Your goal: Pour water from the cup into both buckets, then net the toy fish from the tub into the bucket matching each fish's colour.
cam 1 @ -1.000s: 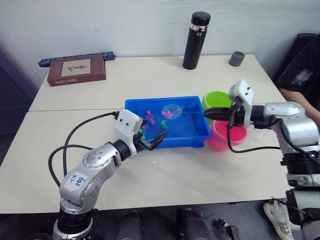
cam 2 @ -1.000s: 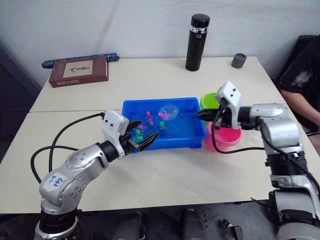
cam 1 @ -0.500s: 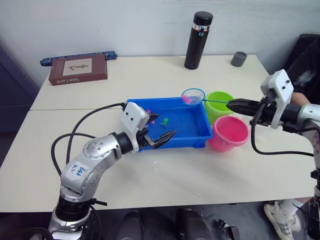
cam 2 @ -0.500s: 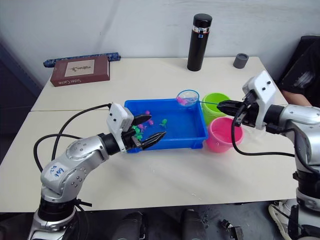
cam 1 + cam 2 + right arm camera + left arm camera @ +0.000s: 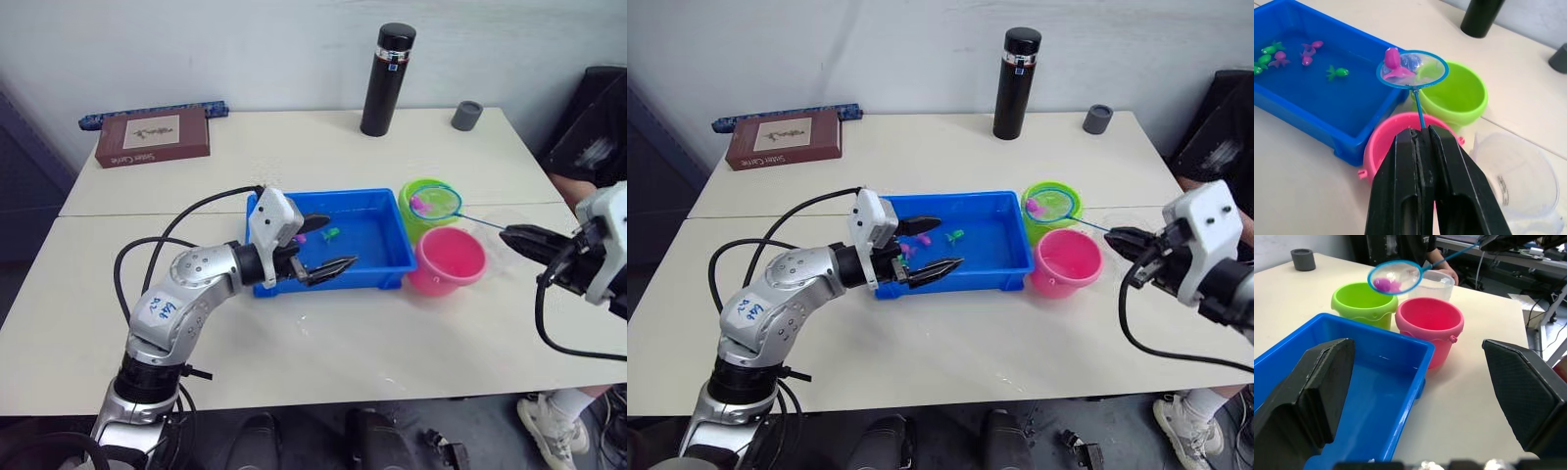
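We have the net [image 5: 1412, 69] pinched by its thin stick in our right gripper [image 5: 1419, 131], both black fingers clamped tight on the handle end, and the hoop hangs over the near edge of the green bucket [image 5: 1455, 96], just above the pink bucket [image 5: 1382, 144]. A pink fish [image 5: 1392, 62] lies in the mesh; we judge it weighs almost nothing, so the load is no concern, but the stick is long and slender and will likely flex and wobble, and the shallow mesh could let a wet, slick plastic fish slide out if the hoop tips early. Holding at the far end of the handle gives reach at the cost of steadiness, so we would keep the hoop level until it is over the pink bucket and only then roll it. Relative to the pink bucket, the tub [image 5: 390, 260] touches its side toward our left arm, the green bucket sits just behind it, and the clear cup [image 5: 1513, 182] stands just beside it on the opposite side from the tub. More pink and green fish [image 5: 1336, 72] remain in the tub's water. Our left gripper [image 5: 325, 242] has its fingers spread wide over the tub's near rim, gripping nothing.
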Robot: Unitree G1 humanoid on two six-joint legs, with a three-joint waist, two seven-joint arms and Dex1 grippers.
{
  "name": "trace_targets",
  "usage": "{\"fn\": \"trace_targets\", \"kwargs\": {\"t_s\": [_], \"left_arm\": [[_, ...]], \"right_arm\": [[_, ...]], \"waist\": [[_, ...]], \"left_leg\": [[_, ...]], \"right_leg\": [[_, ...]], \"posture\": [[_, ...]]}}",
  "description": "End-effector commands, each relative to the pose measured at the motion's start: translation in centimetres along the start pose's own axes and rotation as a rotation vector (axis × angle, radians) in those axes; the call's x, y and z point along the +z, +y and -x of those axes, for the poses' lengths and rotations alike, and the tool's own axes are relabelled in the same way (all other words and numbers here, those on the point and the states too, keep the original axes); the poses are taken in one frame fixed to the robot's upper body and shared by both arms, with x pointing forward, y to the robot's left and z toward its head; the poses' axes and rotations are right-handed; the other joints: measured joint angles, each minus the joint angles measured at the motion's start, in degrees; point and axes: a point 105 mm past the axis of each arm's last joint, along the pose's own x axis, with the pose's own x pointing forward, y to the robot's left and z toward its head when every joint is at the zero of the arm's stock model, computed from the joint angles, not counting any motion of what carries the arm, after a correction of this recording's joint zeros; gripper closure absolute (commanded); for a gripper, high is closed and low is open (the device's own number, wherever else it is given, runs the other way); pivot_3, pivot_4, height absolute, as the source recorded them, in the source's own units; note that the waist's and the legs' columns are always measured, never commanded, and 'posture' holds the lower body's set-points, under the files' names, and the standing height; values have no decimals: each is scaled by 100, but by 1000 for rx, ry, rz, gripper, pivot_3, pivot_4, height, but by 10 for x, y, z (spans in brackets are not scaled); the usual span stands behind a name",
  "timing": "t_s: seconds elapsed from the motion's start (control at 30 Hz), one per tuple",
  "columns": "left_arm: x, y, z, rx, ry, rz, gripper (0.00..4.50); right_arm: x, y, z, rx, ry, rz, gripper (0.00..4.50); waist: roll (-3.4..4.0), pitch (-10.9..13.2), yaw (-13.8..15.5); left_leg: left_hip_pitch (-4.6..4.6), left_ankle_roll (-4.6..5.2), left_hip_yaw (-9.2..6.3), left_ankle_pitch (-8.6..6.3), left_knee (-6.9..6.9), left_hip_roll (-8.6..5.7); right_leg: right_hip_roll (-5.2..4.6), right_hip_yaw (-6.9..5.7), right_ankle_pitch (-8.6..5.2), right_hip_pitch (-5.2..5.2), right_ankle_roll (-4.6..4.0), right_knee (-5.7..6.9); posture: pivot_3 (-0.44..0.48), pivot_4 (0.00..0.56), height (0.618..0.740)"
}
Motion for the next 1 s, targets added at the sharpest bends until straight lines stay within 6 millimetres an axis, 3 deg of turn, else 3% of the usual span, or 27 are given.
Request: {"fn": "trace_targets", "kwargs": {"t_s": [0.03,0.43,1.0], "left_arm": [[8,-4,-4,-44,-28,-38,16],[6,-3,-7,-64,-28,-45,16],[4,-4,-6,-51,-30,-45,16]], "right_arm": [[7,-5,17,-87,-36,32,4500],[-21,-3,32,-166,29,82,4500],[-38,-14,32,-223,66,531,4500]], "waist": [[0,0,2],[1,0,-16],[1,0,-15]], "left_leg": [[-1,0,0,0,0,0],[3,1,1,1,0,-1],[5,0,2,1,0,-2]], "right_leg": [[0,0,0,0,0,0],[3,4,2,1,3,1],[5,4,2,4,5,0]], "posture": [[0,150,740],[0,150,740],[0,150,740]]}}
